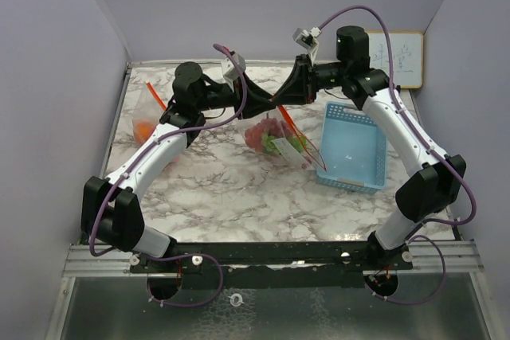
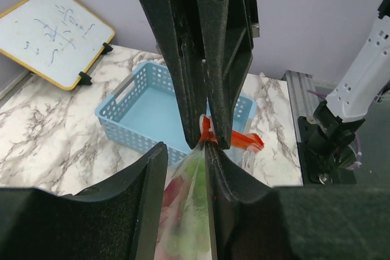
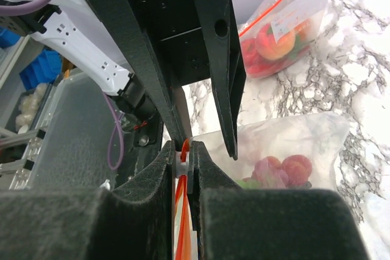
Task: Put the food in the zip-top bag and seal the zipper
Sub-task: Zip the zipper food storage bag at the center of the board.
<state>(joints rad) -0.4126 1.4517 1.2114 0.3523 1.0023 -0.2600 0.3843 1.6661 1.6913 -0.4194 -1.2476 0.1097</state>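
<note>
A clear zip-top bag (image 1: 279,145) with an orange zipper strip (image 1: 304,142) hangs at the table's middle, lifted by one corner. Food (image 1: 265,134) fills it: pink-red fruits and green pieces, also in the right wrist view (image 3: 281,172). My right gripper (image 1: 282,102) is shut on the white zipper slider (image 3: 181,161) at the bag's raised corner. My left gripper (image 1: 268,102) meets it there. Its fingers (image 2: 226,193) stand apart around the bag's top (image 2: 189,199), the plastic lying against the right finger.
A second zip-top bag (image 1: 147,125) with orange and red food lies at the back left; it also shows in the right wrist view (image 3: 280,35). A light-blue mesh basket (image 1: 351,149) stands right of the bag. A small whiteboard (image 1: 402,60) leans at the back right.
</note>
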